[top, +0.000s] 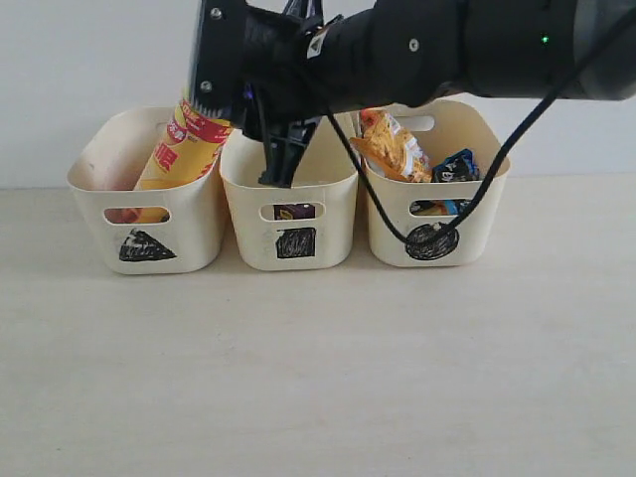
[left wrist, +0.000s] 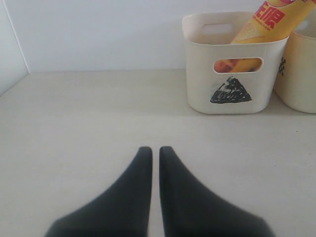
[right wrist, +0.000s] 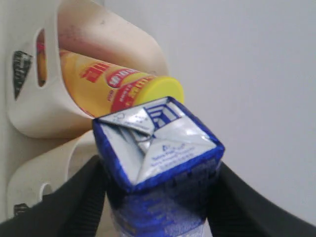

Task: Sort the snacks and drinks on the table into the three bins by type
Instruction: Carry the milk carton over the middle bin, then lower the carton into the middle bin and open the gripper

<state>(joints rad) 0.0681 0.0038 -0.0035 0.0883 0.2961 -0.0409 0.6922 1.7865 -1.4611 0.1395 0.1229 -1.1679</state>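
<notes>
— How does the right arm [top: 447, 45] stand?

— It stretches in from the right, high along the far edge of the table [top: 318, 378]. Its wrist bends down, so the right tool [top: 283, 164] points at the table about midway along that edge.

— And its jaws?

— The right tool's fingers [right wrist: 74, 197] press on both sides of a blue-and-white milk box [right wrist: 158, 148], holding it on its side.

— The left tool [left wrist: 155, 148]?

— It hangs low over the table, back from the far edge. Its two dark fingers are drawn together with only a thin slit between them, and they grip nothing.
</notes>
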